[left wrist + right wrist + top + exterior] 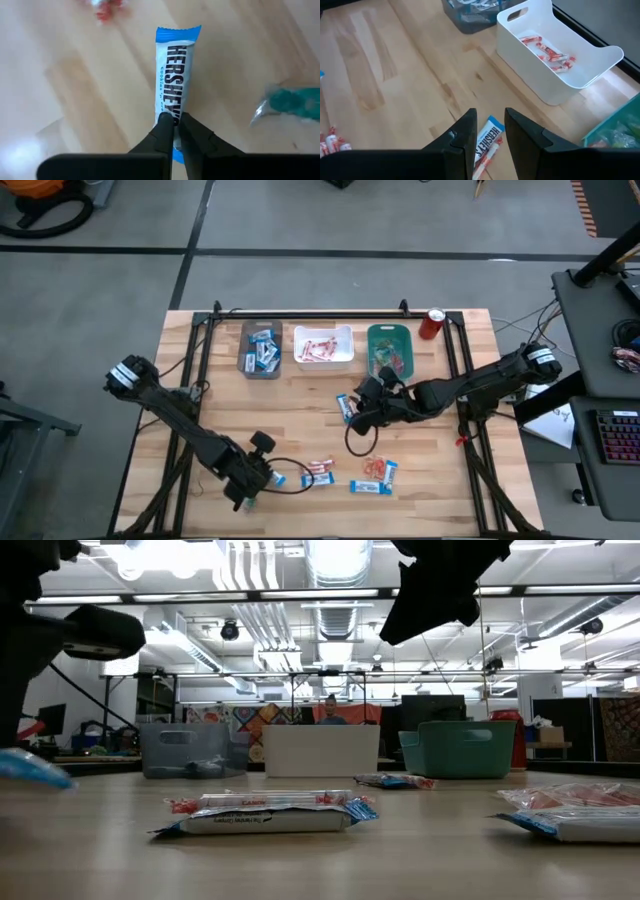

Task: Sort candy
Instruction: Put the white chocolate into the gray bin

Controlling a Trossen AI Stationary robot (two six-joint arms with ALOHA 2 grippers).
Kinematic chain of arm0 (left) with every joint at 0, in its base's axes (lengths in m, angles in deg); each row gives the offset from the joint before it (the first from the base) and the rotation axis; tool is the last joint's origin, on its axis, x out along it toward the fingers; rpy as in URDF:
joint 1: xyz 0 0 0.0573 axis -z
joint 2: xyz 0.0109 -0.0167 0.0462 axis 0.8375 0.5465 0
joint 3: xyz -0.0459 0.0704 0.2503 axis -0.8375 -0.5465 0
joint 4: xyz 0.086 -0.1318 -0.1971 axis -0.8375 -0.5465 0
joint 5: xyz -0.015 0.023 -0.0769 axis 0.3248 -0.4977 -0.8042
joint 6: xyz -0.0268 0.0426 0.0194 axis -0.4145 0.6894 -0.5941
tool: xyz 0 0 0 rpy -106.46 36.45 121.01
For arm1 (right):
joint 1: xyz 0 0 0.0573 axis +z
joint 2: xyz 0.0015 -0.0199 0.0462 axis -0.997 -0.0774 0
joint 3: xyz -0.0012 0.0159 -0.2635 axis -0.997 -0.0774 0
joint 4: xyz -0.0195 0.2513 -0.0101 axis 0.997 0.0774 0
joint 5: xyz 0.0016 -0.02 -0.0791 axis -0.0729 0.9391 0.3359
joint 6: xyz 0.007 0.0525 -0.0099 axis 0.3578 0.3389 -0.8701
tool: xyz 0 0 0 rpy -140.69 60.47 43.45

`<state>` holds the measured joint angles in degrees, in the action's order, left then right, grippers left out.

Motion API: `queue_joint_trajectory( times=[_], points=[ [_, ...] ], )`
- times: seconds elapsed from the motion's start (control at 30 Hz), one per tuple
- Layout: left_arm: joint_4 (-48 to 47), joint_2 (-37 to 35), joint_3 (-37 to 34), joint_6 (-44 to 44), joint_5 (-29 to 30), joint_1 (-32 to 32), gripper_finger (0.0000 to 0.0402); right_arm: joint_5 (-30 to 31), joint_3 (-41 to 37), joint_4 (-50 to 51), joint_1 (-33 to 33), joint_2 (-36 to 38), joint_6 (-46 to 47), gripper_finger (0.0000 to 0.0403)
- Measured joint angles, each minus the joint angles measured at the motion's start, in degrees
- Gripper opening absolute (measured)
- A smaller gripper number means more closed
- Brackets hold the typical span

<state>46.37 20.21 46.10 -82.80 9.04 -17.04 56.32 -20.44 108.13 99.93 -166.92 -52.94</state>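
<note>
Left wrist view shows the left gripper (175, 125) pinched tight on a blue-and-white bar (176, 75) just above the table (75, 90). Near the white bin (560, 55), the right gripper (490, 127) hovers with its fingers parted above another blue-and-white bar (489, 141).

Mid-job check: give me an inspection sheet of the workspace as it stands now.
Surface: wooden table, dry, no spills seen.
Job's things: grey bin holds blue-and-white bars; white bin holds red-and-white bars; teal bin holds mixed pieces; loose candy near the front edge.
Clutter: red soda can at the back.
Grippers: left gripper shut on a blue-and-white Hershey's bar; right gripper open over another bar.
Cables: black cable loops across the table.
Surroundings: a person beyond the table.
</note>
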Motion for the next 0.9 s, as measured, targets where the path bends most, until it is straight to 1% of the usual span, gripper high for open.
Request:
queue_joint_trajectory(
  times=[0.17,0.33,0.4,0.5,0.63,0.7,0.77,0.9],
  points=[
    [-3.2,-3.5,-0.1,-2.8,2.4,0.0,0.0001,0.1,0.0,0.0,1.1,0.0,0.0,0.0093],
    [-8.7,-9.8,-0.1,-6.5,9.1,-0.6,0.0,0.2,0.0,0.1,2.2,0.0,-0.4,0.0093],
    [-11.7,-13.2,-0.1,-9.6,12.6,-1.8,0.0,0.2,0.0,0.1,2.5,0.0,-0.4,0.0093],
    [-18.6,-18.5,0.0,-16.8,20.5,-5.3,0.0,0.2,0.0,0.1,2.7,0.0,-0.4,0.0093],
    [-28.1,-24.9,0.0,-25.8,28.2,-14.1,0.0001,0.3,0.0,0.0,2.6,0.0,-0.4,0.0093],
    [-29.9,-27.4,-0.1,-26.7,30.9,-19.8,0.0001,0.7,0.0,0.0,2.6,0.0,-0.4,0.0093],
    [-29.6,-29.1,0.0,-24.1,31.6,-26.2,0.0001,0.7,0.0,0.0,2.6,0.0,-0.4,0.0093],
    [-25.2,-30.0,0.0,-14.1,30.6,-39.7,0.0001,0.7,0.0,0.0,2.6,0.0,-0.4,0.0093]
  ],
)
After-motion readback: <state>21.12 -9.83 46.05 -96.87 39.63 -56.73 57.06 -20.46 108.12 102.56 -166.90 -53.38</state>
